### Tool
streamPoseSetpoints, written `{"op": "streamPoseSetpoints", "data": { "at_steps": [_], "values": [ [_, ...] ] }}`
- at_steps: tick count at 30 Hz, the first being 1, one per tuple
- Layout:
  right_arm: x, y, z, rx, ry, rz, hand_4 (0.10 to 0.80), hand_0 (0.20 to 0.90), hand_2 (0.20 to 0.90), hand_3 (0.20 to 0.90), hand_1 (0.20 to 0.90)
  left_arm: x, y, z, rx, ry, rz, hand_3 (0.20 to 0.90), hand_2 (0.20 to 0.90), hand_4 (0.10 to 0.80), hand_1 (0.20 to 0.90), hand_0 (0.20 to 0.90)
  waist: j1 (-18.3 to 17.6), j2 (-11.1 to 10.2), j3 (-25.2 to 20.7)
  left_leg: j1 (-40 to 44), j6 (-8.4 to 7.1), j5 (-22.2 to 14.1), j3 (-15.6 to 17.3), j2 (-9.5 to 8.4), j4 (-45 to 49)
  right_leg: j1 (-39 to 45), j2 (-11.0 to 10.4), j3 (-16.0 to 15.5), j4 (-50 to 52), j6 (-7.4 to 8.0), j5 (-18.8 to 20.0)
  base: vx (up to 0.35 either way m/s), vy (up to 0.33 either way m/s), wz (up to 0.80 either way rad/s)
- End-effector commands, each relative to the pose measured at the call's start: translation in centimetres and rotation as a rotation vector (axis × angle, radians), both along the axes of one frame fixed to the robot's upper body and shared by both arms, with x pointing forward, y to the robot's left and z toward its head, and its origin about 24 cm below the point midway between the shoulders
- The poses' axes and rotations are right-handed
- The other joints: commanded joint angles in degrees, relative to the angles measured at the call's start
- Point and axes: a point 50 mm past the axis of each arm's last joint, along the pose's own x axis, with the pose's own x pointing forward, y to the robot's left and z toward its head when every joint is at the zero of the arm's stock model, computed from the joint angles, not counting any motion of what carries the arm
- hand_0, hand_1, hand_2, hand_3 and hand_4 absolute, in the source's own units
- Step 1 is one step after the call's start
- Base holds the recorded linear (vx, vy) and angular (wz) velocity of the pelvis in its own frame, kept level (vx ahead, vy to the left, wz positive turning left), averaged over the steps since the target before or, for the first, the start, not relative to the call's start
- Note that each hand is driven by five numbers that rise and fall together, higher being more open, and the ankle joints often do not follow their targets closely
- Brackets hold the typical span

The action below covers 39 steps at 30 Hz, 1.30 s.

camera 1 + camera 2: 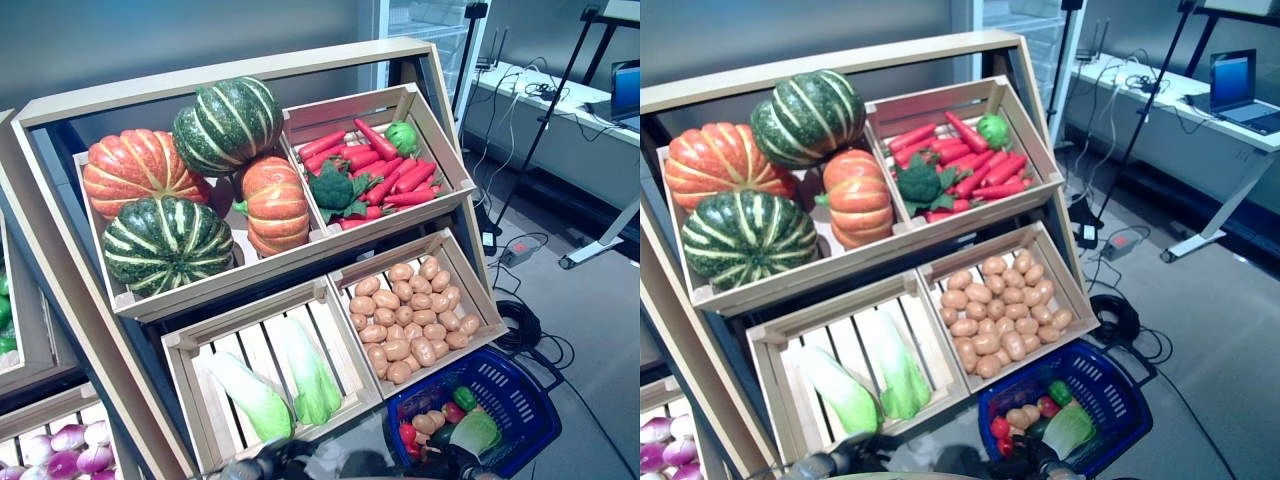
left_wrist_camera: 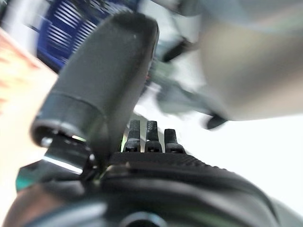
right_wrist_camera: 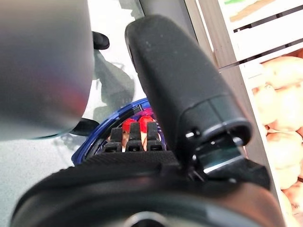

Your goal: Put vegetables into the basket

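Note:
A blue plastic basket (image 1: pixel 512 392) stands on the floor at the lower right of the wooden shelf. It holds potatoes, red peppers, a green pepper and a pale green cabbage (image 1: pixel 476 432). On the shelf, one crate holds potatoes (image 1: pixel 408 312), another two Chinese cabbages (image 1: pixel 310 375), another red carrots with a broccoli (image 1: pixel 335 188), and the last pumpkins (image 1: pixel 165 240). Both hands stay low at the views' bottom edge. My right hand (image 3: pixel 137 158) hovers over the basket rim (image 3: pixel 118 113), fingers straight and empty. The left hand (image 2: pixel 156 163) is also open and holds nothing.
A second shelf at the left carries purple and white onions (image 1: pixel 65 445). Cables and a coil (image 1: pixel 520 325) lie on the floor to the right. A desk with a laptop (image 1: pixel 1235 85) and tripod legs stand at the back right.

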Motion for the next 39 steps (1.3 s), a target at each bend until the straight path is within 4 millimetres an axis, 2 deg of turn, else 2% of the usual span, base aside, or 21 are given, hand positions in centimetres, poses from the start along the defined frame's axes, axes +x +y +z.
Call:
{"op": "streamPoseSetpoints", "data": {
  "at_steps": [1,5,10,14,15,16,17,18,21,22,28,30,31,36,38,39],
  "values": [
    [1.9,-0.3,0.7,-0.017,-0.05,0.095,0.8,0.9,0.9,0.9,0.9,7.9,-1.0,6.9,-0.216,-0.266,-0.015,0.9,0.9,0.8,0.9,0.9,0.16,-0.5,3.34,-2.78,0.94,-0.6,-1.61,-0.73,0.08,-1.29,0.74,0.08,1.05,-2.8,1.78,0.0,0.0,0.0],
    [1.3,-1.4,0.8,-0.047,-0.052,0.105,0.8,0.9,0.9,0.9,0.9,9.9,-1.1,12.9,-0.358,-0.46,-0.115,0.9,0.9,0.8,0.9,0.9,0.88,0.17,4.46,-5.25,0.99,0.05,-2.07,-0.83,0.08,-3.43,0.75,-0.66,1.72,-3.03,1.63,-0.042,0.041,0.03],
    [2.0,-2.5,1.2,-0.065,-0.081,0.116,0.8,0.9,0.9,0.9,0.9,11.9,0.2,18.7,-0.308,-0.699,-0.167,0.9,0.9,0.8,0.9,0.9,1.63,1.07,6.66,-8.52,0.79,1.22,-3.09,-1.05,0.08,-5.73,0.97,-1.25,1.99,-3.68,1.55,-0.11,0.028,0.12],
    [4.2,-3.4,2.3,-0.071,-0.156,0.124,0.8,0.9,0.9,0.9,0.9,14.3,3.2,24.0,0.045,-1.025,-0.167,0.9,0.9,0.8,0.9,0.9,2.82,1.93,10.53,-12.1,0.81,2.78,-4.79,-1.72,0.08,-9.23,1.21,-1.69,3.47,-4.74,1.35,-0.19,0.004,0.09],
    [4.4,-3.5,2.4,-0.071,-0.161,0.127,0.8,0.9,0.9,0.9,0.9,14.4,3.3,24.3,0.063,-1.039,-0.167,0.9,0.9,0.8,0.9,0.9,2.89,1.97,10.78,-12.27,0.81,2.92,-4.91,-1.76,0.08,-9.45,1.24,-1.74,3.7,-4.82,1.26,-0.116,-0.012,0.24],
    [5.0,-3.7,2.7,-0.074,-0.185,0.136,0.8,0.9,0.9,0.9,0.9,14.8,4.6,25.8,0.175,-1.113,-0.14,0.9,0.9,0.8,0.9,0.9,3.34,2.09,11.98,-13.3,0.72,3.41,-5.29,-1.95,0.76,-10.35,1.42,-2.01,4.94,-5.3,0.75,-0.07,-0.016,0.21],
    [5.0,-3.8,2.8,-0.074,-0.19,0.133,0.8,0.9,0.9,0.9,0.9,14.9,4.9,26.1,0.194,-1.125,-0.138,0.9,0.9,0.8,0.9,0.9,3.42,2.09,12.23,-13.52,0.66,3.48,-5.37,-1.97,0.96,-10.47,1.45,-2.08,5.2,-5.39,0.62,-0.089,-0.037,0.2],
    [5.4,-3.9,3.0,-0.075,-0.214,0.109,0.8,0.9,0.9,0.9,0.9,15.2,6.3,27.4,0.334,-1.21,-0.111,0.9,0.9,0.8,0.9,0.9,3.8,2.07,13.57,-14.63,0.4,3.76,-5.81,-1.95,2.13,-10.98,1.74,-2.54,6.34,-5.82,0.1,-0.05,-0.042,0.1],
    [5.6,-4.0,3.1,-0.067,-0.24,0.076,0.8,0.9,0.9,0.9,0.9,15.5,7.9,28.5,0.471,-1.264,-0.078,0.9,0.9,0.8,0.9,0.9,4.07,1.79,14.82,-15.95,0.1,3.74,-6.3,-1.95,3.78,-11.48,2.03,-3.02,7.29,-6.17,-0.45,-0.027,-0.045,0.15],
    [5.8,-4.0,3.2,-0.054,-0.265,0.066,0.8,0.9,0.9,0.9,0.9,15.5,9.1,29.1,0.578,-1.295,-0.056,0.9,0.9,0.8,0.9,0.9,4.32,1.49,15.86,-17.46,-0.03,3.56,-6.53,-2.03,5.51,-12.3,2.11,-3.34,8.04,-6.47,-0.65,-0.059,-0.06,0.18],
    [8.1,-3.1,4.3,-0.029,-0.368,0.051,0.8,0.9,0.9,0.9,0.9,15.5,12.1,30.2,0.895,-1.384,0.052,0.9,0.9,0.8,0.9,0.9,5.95,1.19,20.48,-25.27,-0.44,3.22,-7.88,-2.85,12.83,-17.67,2.47,-4.77,13.07,-7.65,-1.79,-0.088,-0.061,0.14],
    [9.0,-2.8,4.7,-0.021,-0.394,0.054,0.8,0.9,0.9,0.9,0.9,15.4,12.7,30.3,0.972,-1.408,0.075,0.9,0.9,0.8,0.9,0.9,6.18,0.97,21.43,-27.33,-0.26,3.03,-7.88,-3.04,14.3,-19.68,2.7,-4.86,14.47,-7.89,-2.09,-0.104,-0.087,0.04],
    [10.0,-2.5,5.2,-0.026,-0.42,0.069,0.8,0.9,0.9,0.9,0.9,15.4,13.2,30.5,1.065,-1.431,0.076,0.9,0.9,0.8,0.9,0.9,6.55,0.63,22.36,-29.21,-0.18,3.05,-7.87,-3.16,15.17,-21.5,3.0,-4.98,15.31,-8.19,-2.19,-0.142,-0.127,0.05],
    [12.6,-2.4,6.8,-0.013,-0.511,0.028,0.8,0.9,0.9,0.9,0.9,15.0,13.9,31.7,1.286,-1.599,0.041,0.9,0.9,0.8,0.9,0.9,7.39,0.17,24.83,-32.99,-0.04,3.35,-8.48,-3.65,17.38,-25.1,3.36,-5.05,17.68,-8.54,-2.24,-0.085,-0.072,0.06],
    [12.9,-2.4,7.0,-0.011,-0.523,0.025,0.8,0.9,0.9,0.9,0.9,15.1,14.0,31.9,1.325,-1.615,0.03,0.9,0.9,0.8,0.9,0.9,7.46,0.07,25.04,-33.44,0.0,3.36,-8.45,-3.68,17.63,-25.58,3.39,-5.11,18.06,-8.59,-2.33,-0.064,-0.028,0.03],
    [13.8,-2.3,7.6,-0.01,-0.549,0.02,0.8,0.9,0.9,0.9,0.9,15.3,14.1,32.3,1.384,-1.675,0.019,0.9,0.9,0.8,0.9,0.9,7.38,-0.02,25.74,-34.68,0.13,3.28,-8.43,-4.07,18.69,-26.91,3.43,-4.98,19.11,-8.65,-2.39,-0.106,-0.023,0.08]
  ]
}}
